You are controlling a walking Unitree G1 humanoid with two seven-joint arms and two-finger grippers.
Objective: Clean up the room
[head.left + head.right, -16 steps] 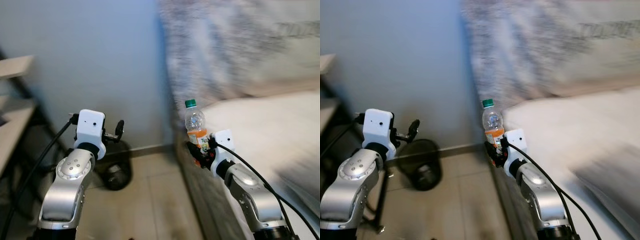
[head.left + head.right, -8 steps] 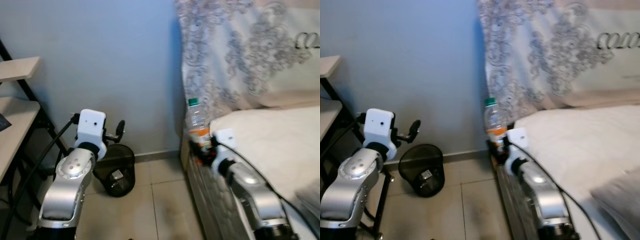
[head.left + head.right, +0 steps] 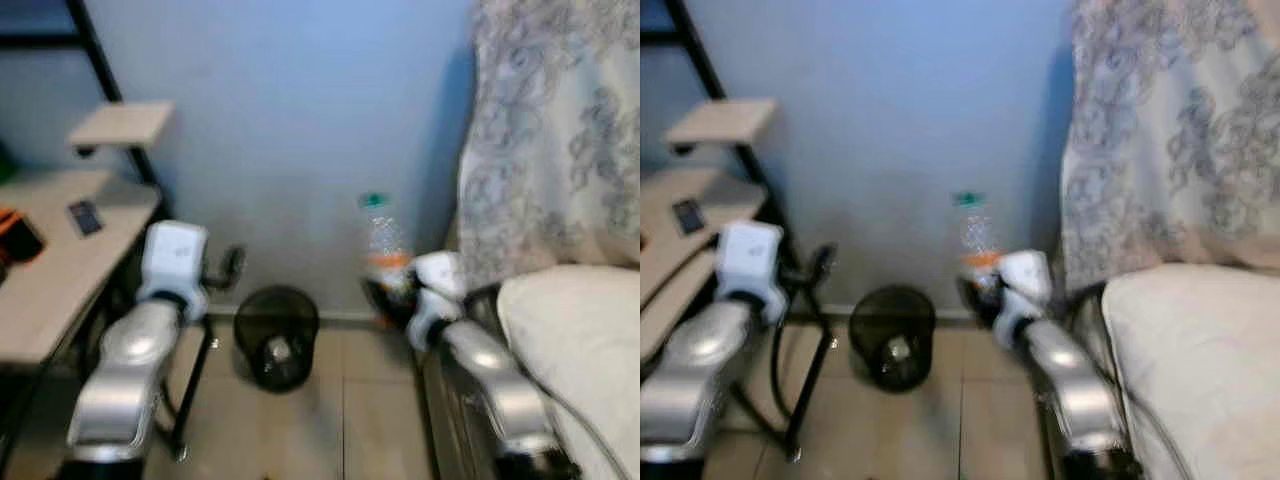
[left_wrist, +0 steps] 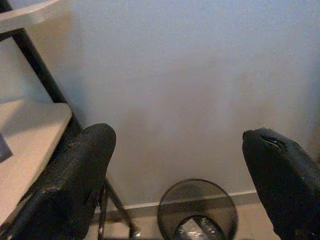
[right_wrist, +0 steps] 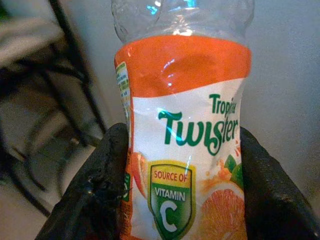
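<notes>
My right gripper (image 5: 180, 200) is clamped on the Tropicana Twister bottle (image 3: 384, 250), green cap up, held upright in the air beside the bed (image 3: 570, 330). My left gripper (image 4: 185, 190) has its fingers spread apart with nothing between them, aimed at the wall above the black mesh wastebasket (image 3: 276, 335) on the floor by the wall, next to the desk (image 3: 60, 270).

The two head views look forward and down from above the arms, a little blurred, facing the blue wall with the black wire bin (image 3: 277, 335) at its foot. The left wrist camera looks along its fingers (image 4: 75, 175) toward the wall, with that same bin at the bottom edge of the view. The right wrist camera sits very close against the bottle (image 5: 182, 145).
</notes>
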